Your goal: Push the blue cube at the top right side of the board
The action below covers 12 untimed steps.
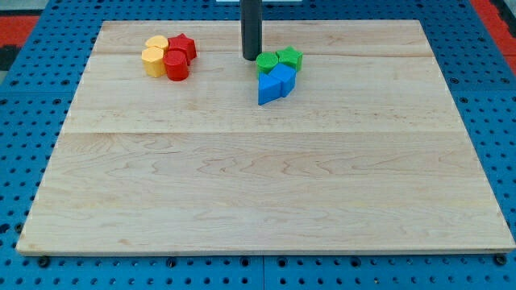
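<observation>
The blue cube [285,78] sits near the top middle of the wooden board [266,185], touching a blue triangular block [269,89] at its lower left. A green round block [267,63] and a green star block [289,58] lie just above the blue ones. My tip [251,58] stands at the left edge of the green round block, up and to the left of the blue cube, with the green round block between them.
At the top left lies a second cluster: a yellow block [156,43], another yellow block [152,61], a red star [184,46] and a red cylinder [176,66]. Blue pegboard [32,105] surrounds the board.
</observation>
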Each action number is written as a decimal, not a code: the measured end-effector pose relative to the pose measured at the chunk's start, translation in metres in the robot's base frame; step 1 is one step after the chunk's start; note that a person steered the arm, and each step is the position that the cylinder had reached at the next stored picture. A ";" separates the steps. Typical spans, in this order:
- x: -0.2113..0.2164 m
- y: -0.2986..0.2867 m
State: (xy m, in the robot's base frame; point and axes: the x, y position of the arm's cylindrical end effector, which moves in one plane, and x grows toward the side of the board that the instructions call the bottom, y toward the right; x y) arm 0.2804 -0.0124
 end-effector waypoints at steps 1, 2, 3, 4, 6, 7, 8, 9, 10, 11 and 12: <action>0.004 0.000; 0.004 -0.002; 0.016 -0.026; 0.070 -0.055; 0.101 0.063; 0.056 0.070; 0.037 0.071; 0.038 0.099; 0.028 0.088; 0.013 0.065; 0.000 0.047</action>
State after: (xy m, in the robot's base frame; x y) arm 0.2808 0.0343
